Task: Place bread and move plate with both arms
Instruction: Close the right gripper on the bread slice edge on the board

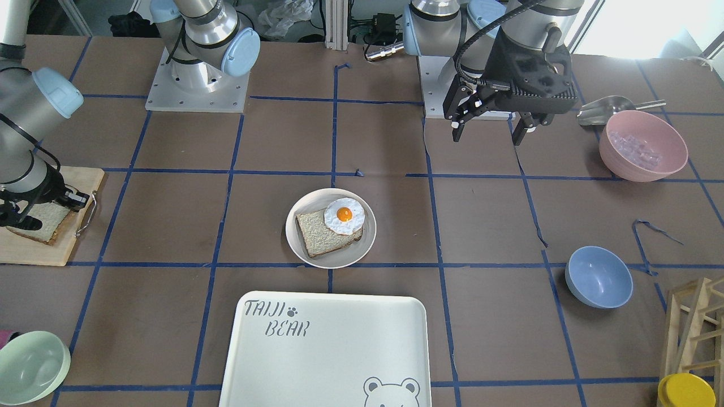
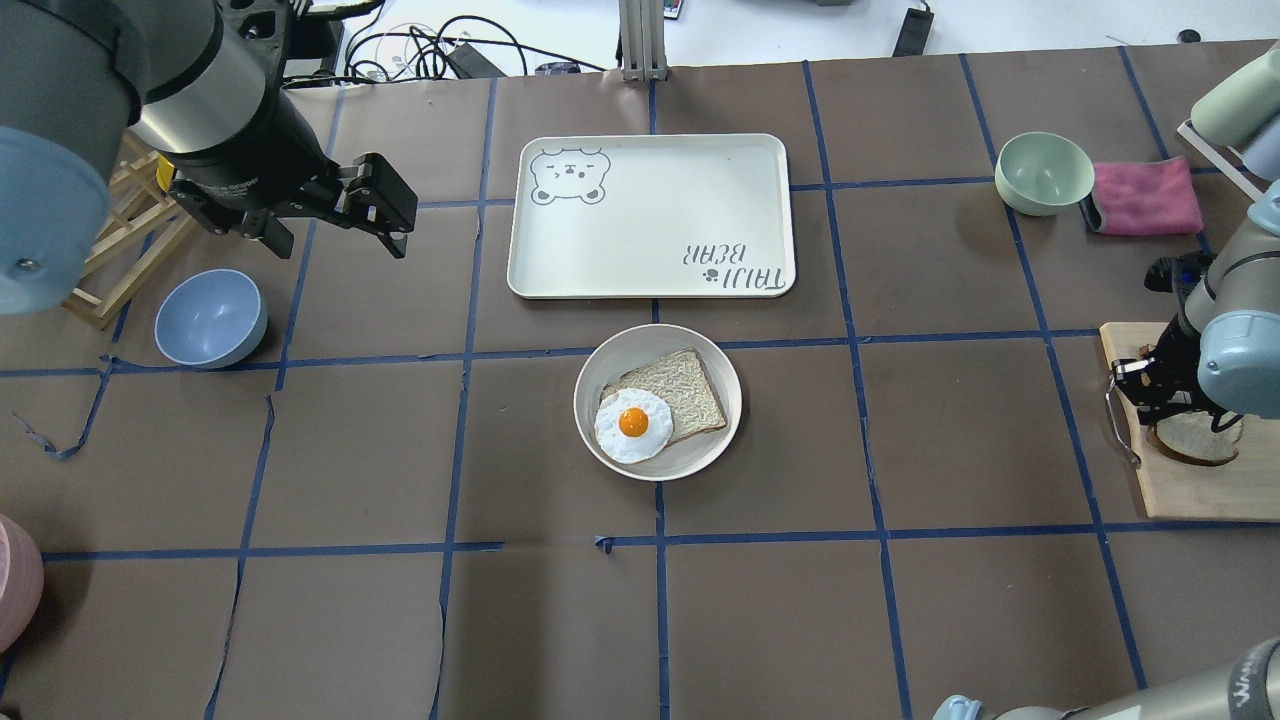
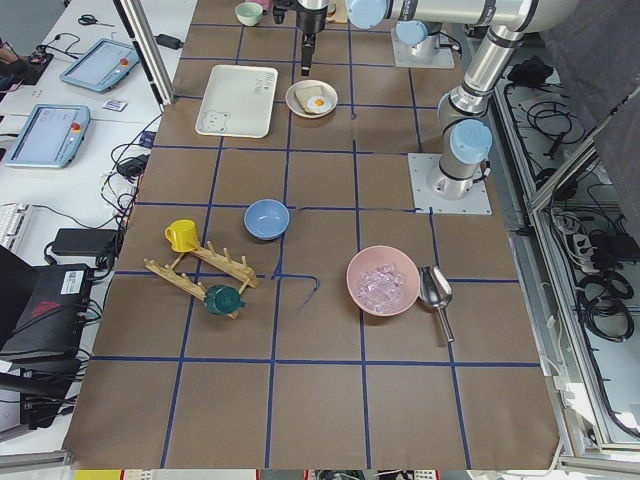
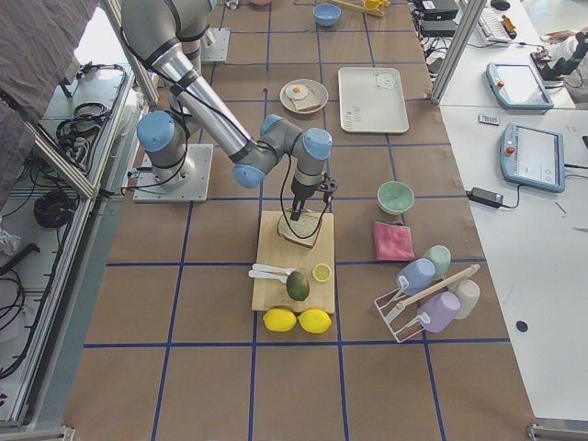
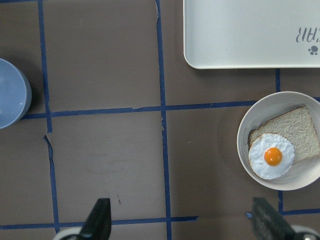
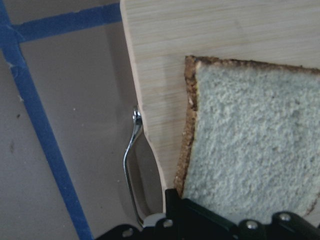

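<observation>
Your right gripper (image 2: 1148,388) sits at the edge of the bread (image 6: 250,140) on the board (image 6: 210,35), beside its handle (image 6: 131,150); I cannot tell whether it grips. Mid-table, the plate (image 2: 692,456) carries a flatter slice (image 2: 690,395) and an egg (image 2: 633,424), with the tray (image 2: 650,215) just beyond. Your left gripper (image 1: 486,135) hangs spread wide, holding nothing, near the blue bowl (image 2: 210,318).

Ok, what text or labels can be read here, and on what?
"TAIJI BEAR", with a paw mark: printed on the white tray.
Tablet screens beside the table: too small to read.
Lettering on the right arm, at the overhead view's bottom edge: cut off, unreadable.
</observation>
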Available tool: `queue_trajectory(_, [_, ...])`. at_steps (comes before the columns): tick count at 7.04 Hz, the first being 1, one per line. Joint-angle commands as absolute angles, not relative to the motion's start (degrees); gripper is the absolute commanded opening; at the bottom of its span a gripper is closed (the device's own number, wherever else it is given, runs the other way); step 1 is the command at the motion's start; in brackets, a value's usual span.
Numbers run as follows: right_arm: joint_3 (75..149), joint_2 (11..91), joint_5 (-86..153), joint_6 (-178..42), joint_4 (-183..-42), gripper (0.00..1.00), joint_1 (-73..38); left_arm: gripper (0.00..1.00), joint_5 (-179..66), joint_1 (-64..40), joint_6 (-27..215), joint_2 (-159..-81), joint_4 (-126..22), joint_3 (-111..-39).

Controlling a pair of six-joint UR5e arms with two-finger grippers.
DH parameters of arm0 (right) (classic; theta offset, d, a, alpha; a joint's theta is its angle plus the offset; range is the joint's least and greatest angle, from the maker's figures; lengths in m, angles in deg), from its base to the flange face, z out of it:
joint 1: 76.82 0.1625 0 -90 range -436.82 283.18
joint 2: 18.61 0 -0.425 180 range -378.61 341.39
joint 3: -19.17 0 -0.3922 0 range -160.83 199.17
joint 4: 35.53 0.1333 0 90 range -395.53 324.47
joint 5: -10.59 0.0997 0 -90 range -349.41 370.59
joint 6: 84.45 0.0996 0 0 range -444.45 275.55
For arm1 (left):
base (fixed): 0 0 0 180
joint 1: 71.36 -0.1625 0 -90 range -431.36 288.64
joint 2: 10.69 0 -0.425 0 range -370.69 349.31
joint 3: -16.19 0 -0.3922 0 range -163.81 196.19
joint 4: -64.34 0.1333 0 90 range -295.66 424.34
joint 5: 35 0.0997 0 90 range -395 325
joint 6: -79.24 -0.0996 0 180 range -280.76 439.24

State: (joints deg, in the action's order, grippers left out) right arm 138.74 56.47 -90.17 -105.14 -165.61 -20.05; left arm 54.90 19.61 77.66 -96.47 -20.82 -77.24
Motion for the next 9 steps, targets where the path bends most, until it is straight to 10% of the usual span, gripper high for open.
queue_trajectory(1, [138.5,57.1,-90.0,-105.3,-165.6,0.00,-20.0,1.00,54.9,19.6,77.7,-96.5,-20.8,-77.2])
queue_trajectory(9, [138.7,61.6,-92.5,-100.6,-161.3,0.00,-16.3,1.00,54.9,19.6,77.7,-96.5,-20.8,-77.2])
